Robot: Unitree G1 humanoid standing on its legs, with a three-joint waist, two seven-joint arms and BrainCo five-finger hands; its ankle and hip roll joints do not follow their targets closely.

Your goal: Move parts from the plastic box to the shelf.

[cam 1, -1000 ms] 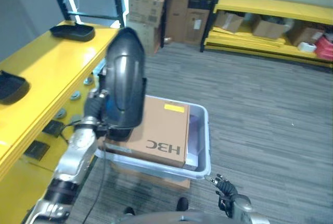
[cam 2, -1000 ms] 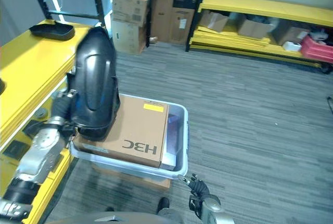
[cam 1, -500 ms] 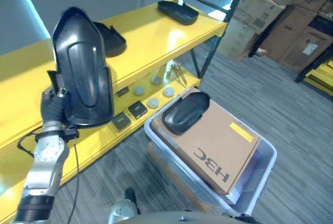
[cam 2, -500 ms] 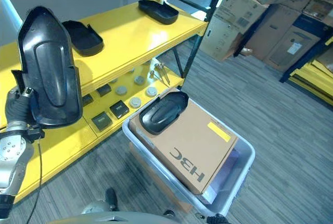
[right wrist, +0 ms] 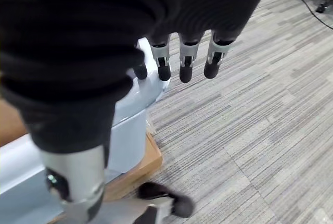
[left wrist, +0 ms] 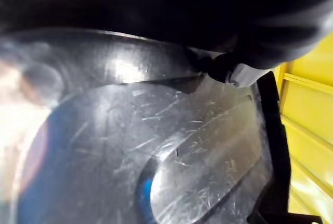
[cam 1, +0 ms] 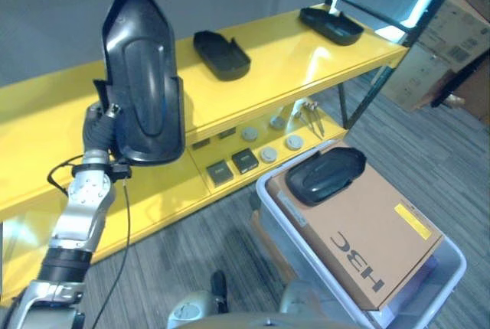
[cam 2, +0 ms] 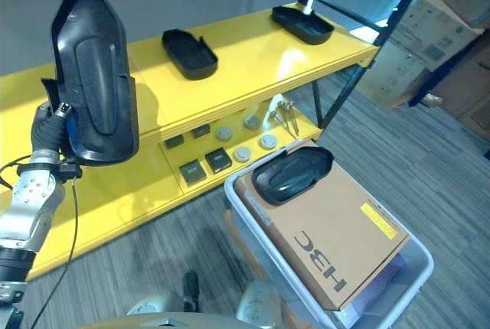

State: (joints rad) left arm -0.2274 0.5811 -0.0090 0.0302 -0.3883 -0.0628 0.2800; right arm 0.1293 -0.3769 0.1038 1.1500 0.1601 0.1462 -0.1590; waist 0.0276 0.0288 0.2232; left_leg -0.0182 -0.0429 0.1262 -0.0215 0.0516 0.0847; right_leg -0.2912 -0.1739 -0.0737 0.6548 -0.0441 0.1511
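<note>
My left hand (cam 1: 98,131) is shut on a large black moulded part (cam 1: 143,84), held upright in front of the yellow shelf (cam 1: 46,107); up close the part's scratched shell (left wrist: 156,146) is pressed against the hand. A second black part (cam 1: 325,175) lies on a cardboard box (cam 1: 379,229) inside the pale plastic box (cam 2: 253,233). Two more black parts (cam 1: 222,54) (cam 1: 331,25) rest on the shelf's top board. My right hand (right wrist: 186,60) hangs open over the carpet beside the plastic box (right wrist: 130,109).
The shelf's lower board carries small black blocks (cam 1: 246,160), grey discs (cam 1: 268,153) and some metal pins (cam 1: 308,117). A black upright post (cam 2: 328,84) stands at the shelf's end. Stacked cartons (cam 1: 459,30) are at the far right, with grey carpet between.
The camera has swung left toward the shelf. My left hand has carried the black part away from the plastic box and now holds it up before the shelf's top board.
</note>
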